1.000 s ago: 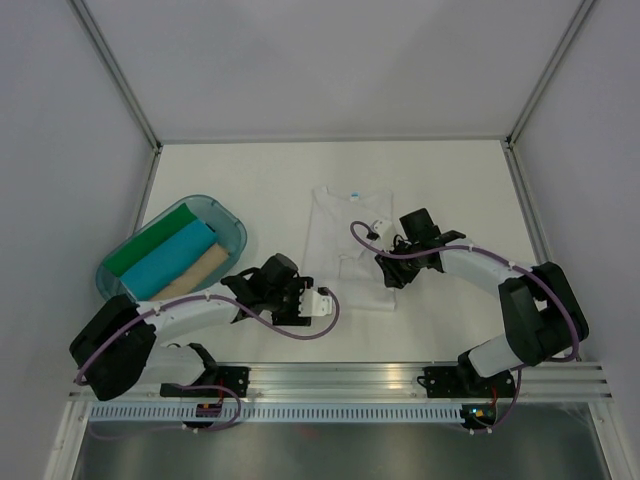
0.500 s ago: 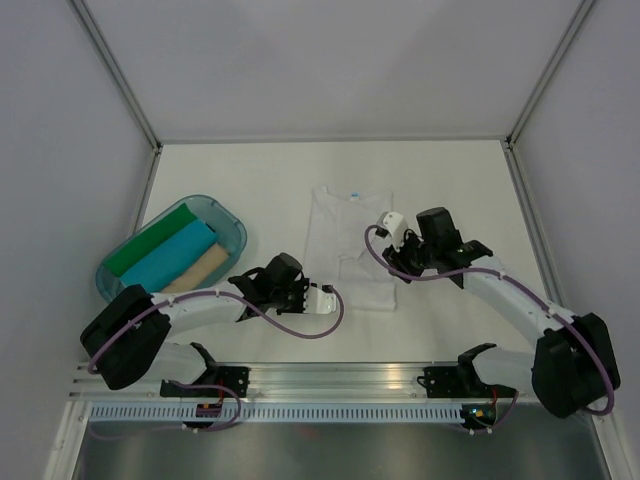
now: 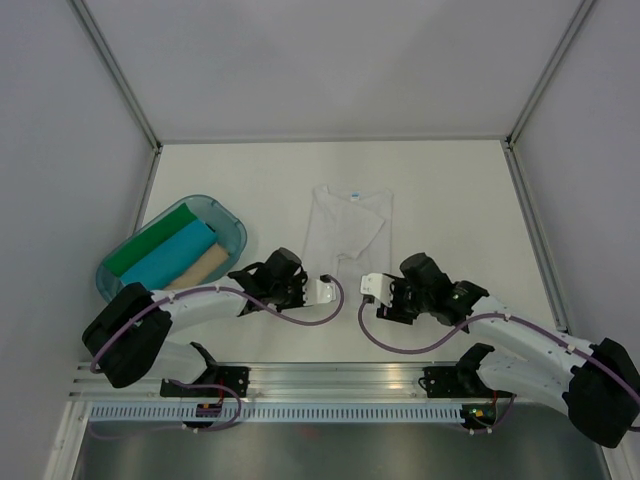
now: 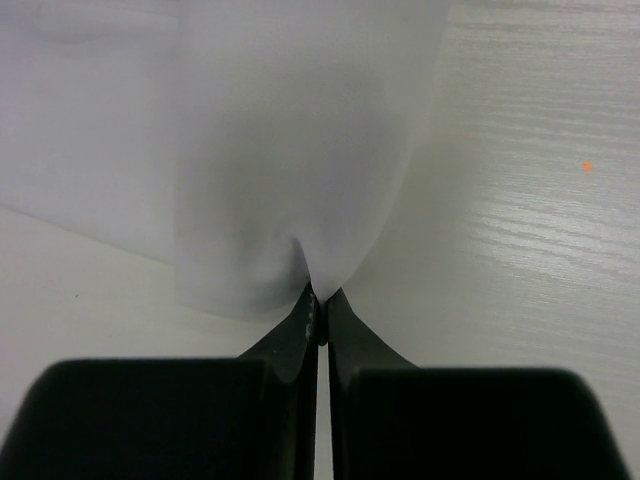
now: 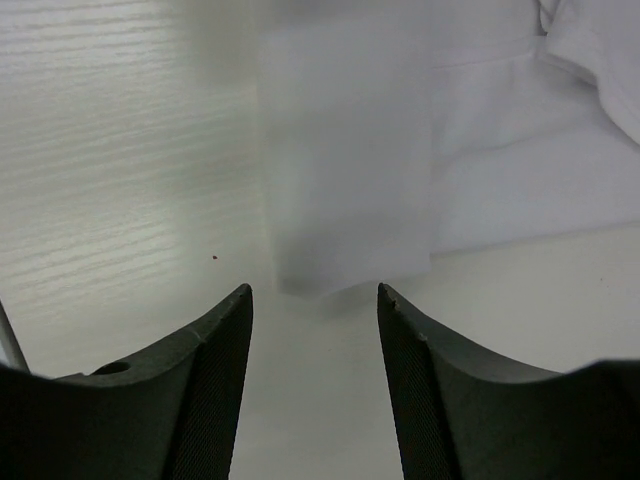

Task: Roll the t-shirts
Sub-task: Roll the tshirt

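A white t-shirt (image 3: pixel 345 225) with a small blue neck label (image 3: pixel 353 190) lies folded lengthwise at the table's middle. My left gripper (image 3: pixel 322 285) is at its near-left hem, and in the left wrist view the gripper (image 4: pixel 320 305) is shut on a pinch of the white cloth (image 4: pixel 290 150). My right gripper (image 3: pixel 370 285) is at the near-right hem. Seen from the right wrist, that gripper (image 5: pixel 315 300) stands open just short of the shirt's corner (image 5: pixel 345 170), touching nothing. Green (image 3: pixel 150 243), light blue (image 3: pixel 172 258) and tan (image 3: pixel 195 270) rolls lie side by side.
The three rolls sit in a translucent teal tub (image 3: pixel 235 232) at the left of the table. Grey walls with metal posts enclose the table on three sides. A metal rail (image 3: pixel 340 380) with both arm bases runs along the near edge.
My left gripper has shut on the shirt's near hem. My right arm has drawn back from the middle of the shirt to its near-right corner, its jaws opening wider.
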`<control>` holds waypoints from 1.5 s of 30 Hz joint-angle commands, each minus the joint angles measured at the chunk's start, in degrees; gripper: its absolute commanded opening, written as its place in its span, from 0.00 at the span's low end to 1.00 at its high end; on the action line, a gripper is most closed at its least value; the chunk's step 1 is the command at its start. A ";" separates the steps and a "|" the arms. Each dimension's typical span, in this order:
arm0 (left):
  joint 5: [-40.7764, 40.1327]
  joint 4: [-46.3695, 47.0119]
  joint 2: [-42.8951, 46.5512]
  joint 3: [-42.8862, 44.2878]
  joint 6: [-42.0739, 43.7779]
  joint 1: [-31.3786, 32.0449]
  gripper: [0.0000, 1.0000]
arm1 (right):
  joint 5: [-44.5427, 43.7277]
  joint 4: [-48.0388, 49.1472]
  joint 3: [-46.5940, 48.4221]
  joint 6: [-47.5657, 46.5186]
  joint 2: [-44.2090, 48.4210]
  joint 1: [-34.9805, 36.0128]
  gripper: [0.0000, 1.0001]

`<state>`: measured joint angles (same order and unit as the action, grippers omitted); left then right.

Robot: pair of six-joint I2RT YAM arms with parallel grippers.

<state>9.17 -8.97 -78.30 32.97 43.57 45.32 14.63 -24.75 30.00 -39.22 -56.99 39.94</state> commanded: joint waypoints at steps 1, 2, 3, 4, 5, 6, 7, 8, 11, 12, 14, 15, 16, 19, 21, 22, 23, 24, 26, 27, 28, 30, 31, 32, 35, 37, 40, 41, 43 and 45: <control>1.20 -1.66 0.08 2.45 -3.58 -0.58 0.02 | -6.36 4.43 -2.74 -1.39 0.22 2.77 0.59; 1.29 -1.84 -0.09 2.88 -3.58 -0.76 0.02 | -7.15 5.67 -3.27 -0.95 -0.22 2.95 0.60; 1.64 -1.84 -0.10 3.06 -3.58 -0.76 0.02 | -7.08 6.64 -3.80 -0.16 -0.57 3.03 0.60; 1.73 -2.01 -0.18 3.15 -3.67 -0.85 0.02 | -6.81 9.08 -4.42 0.54 -1.27 3.12 0.60; 2.08 -2.28 -0.18 3.33 -3.76 -0.85 0.02 | -6.81 10.24 -4.60 1.42 -1.71 3.21 0.60; 2.17 -2.45 -0.36 3.41 -3.67 -0.85 0.02 | -6.72 12.17 -4.69 2.65 -2.24 3.47 0.60; 2.26 -2.63 -0.36 3.50 -4.02 -0.85 0.02 | -6.46 12.71 -4.69 3.18 -3.46 3.56 0.60; 2.26 -2.80 -0.45 3.50 -3.93 -0.85 0.02 | -6.46 13.32 -4.69 3.62 -4.26 3.82 0.60; 2.43 -3.15 -0.71 3.85 -4.20 -1.20 0.02 | -6.20 13.85 -4.86 4.33 -6.64 4.26 0.50; 2.61 -3.50 -0.62 4.03 -4.20 -1.46 0.02 | -5.76 13.51 -4.69 4.42 -6.90 4.18 0.41; 5.66 -5.34 -0.54 5.61 -4.90 -3.04 0.02 | -4.62 10.79 -3.02 3.63 -6.64 4.26 0.16; 7.25 -7.96 -0.45 6.22 -5.07 -3.92 0.02 | -3.92 7.91 -2.32 3.28 -6.55 4.18 0.10; 8.83 -9.03 -0.36 6.66 -5.34 -4.71 0.02 | -2.17 6.05 -1.01 2.93 -6.55 4.18 0.06; 11.74 -11.94 0.43 7.20 -4.20 -6.21 0.02 | 2.74 1.21 0.15 1.69 -6.12 4.26 0.00; 13.85 -13.78 1.65 7.11 -2.89 -6.38 0.02 | 4.25 -0.98 1.28 1.17 -5.41 4.18 0.00; 14.90 -16.49 2.18 7.72 -2.53 -6.38 0.02 | 5.57 -2.04 1.99 1.34 -4.98 4.18 0.00; 17.35 -17.99 2.62 7.98 -2.18 -6.30 0.02 | 7.23 -3.62 2.78 0.21 -5.14 4.09 0.00; 18.50 -19.40 3.15 8.33 -1.48 -6.38 0.02 | 8.90 -7.38 4.61 -0.32 -5.49 4.09 0.01; 21.22 -23.79 4.03 9.30 -0.95 -6.56 0.02 | 15.38 -11.61 6.20 -2.42 -7.16 4.00 0.01; 22.46 -25.90 4.12 9.91 -0.25 -6.82 0.02 | 16.99 -15.90 7.69 -5.83 -7.78 4.09 0.00; 23.86 -27.83 4.04 11.49 0.11 -7.96 0.02 | 18.40 -17.16 8.49 -6.65 -8.74 4.09 0.00; 29.40 -34.60 3.42 13.51 1.94 -9.63 0.02 | 20.24 -19.44 11.20 -6.48 -9.62 2.87 0.00; 30.81 -36.01 2.81 15.44 1.96 -11.64 0.02 | 21.56 -19.89 11.83 -7.87 -10.50 1.55 0.00; 32.65 -37.59 1.41 16.33 1.61 -12.88 0.02 | 22.45 -19.46 12.10 -7.45 -10.77 0.06 0.00; 32.94 -38.75 -3.59 20.28 0.81 -15.96 0.02 | 24.92 -15.33 11.57 -4.55 -12.61 -5.22 0.00; 31.09 -38.67 -5.80 21.95 0.64 -16.31 0.02 | 23.69 -14.19 12.27 -3.50 -15.06 -6.37 0.00; 29.86 -38.58 -9.58 23.18 0.55 -17.80 0.02 | 23.60 -11.02 12.36 -0.08 -16.92 -8.21 0.00; 29.85 -38.40 -11.15 23.63 0.46 -18.33 0.02 | 23.43 -11.02 12.63 0.11 -17.71 -9.43 0.00; 29.51 -37.26 -13.10 25.38 -0.42 -19.57 0.02 | 21.32 -10.67 13.68 0.89 -20.60 -10.06 0.00; 28.37 -36.04 -15.72 27.22 -0.94 -19.74 0.02 | 20.70 -8.91 14.91 2.48 -23.41 -10.50 0.00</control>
<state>37.56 -45.67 -91.68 56.03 42.59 26.48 35.00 -36.64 41.89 -38.94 -77.69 30.22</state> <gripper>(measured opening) 0.034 0.018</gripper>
